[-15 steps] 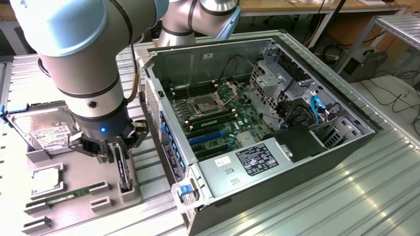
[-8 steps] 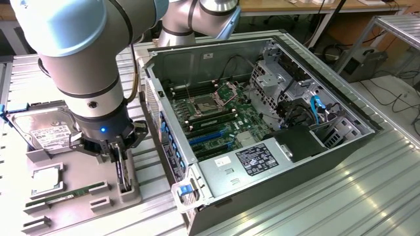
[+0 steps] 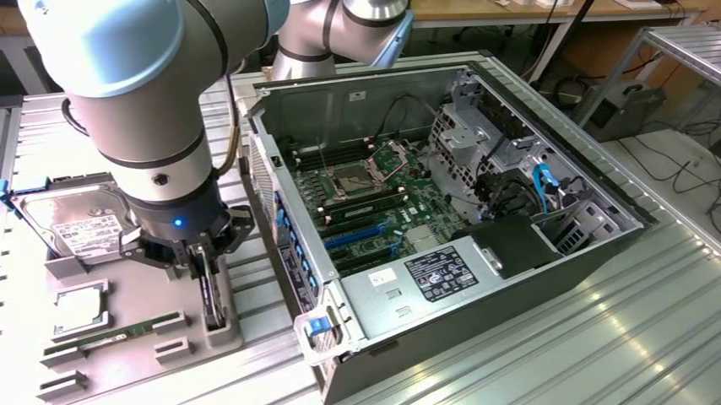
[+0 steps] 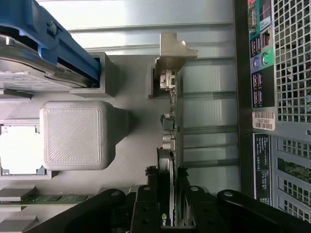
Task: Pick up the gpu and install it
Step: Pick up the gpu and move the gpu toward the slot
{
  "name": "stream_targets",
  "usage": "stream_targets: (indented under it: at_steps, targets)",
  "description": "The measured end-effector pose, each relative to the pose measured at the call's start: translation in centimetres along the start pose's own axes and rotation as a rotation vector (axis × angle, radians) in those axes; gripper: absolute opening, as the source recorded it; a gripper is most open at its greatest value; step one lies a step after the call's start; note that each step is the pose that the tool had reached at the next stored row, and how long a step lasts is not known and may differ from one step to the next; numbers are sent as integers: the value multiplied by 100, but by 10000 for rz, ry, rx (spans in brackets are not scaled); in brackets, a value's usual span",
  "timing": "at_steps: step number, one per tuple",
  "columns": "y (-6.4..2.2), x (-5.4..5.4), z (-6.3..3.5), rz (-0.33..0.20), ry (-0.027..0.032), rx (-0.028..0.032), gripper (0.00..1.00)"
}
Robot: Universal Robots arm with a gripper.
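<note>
Beside the computer case [image 3: 474, 329], the pincer [image 4: 167, 191] clasps the edge-up gpu [image 4: 168, 121], its length running alongside it.

The pincer [image 4: 167, 174] clamps the gpu [image 4: 168, 127] standing on edge.

so that's one gpu [image 3: 211, 297], one hard drive [image 3: 84, 226], one ram stick [image 3: 113, 331], one cpu [image 3: 79, 305], one tray [image 3: 141, 287] and one open case [image 3: 306, 110].

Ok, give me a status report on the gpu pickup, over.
Gripper shut on gpu. It stands on edge in the gray holder, not lifted. Open computer case alongside, apart from the arm.
</note>
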State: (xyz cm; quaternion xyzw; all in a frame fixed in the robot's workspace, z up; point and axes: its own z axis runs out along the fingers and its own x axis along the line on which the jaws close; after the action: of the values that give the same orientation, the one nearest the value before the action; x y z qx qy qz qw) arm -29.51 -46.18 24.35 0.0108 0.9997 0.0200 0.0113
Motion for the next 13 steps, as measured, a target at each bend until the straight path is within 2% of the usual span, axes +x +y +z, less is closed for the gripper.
stream_targets:
  at_steps: [2,9,13]
  targets:
    - [0,0,0,-220,8,-5,26]
    - [0,0,-1,-244,9,-7,26]
    - [2,-1,-52,-244,11,-5,26]
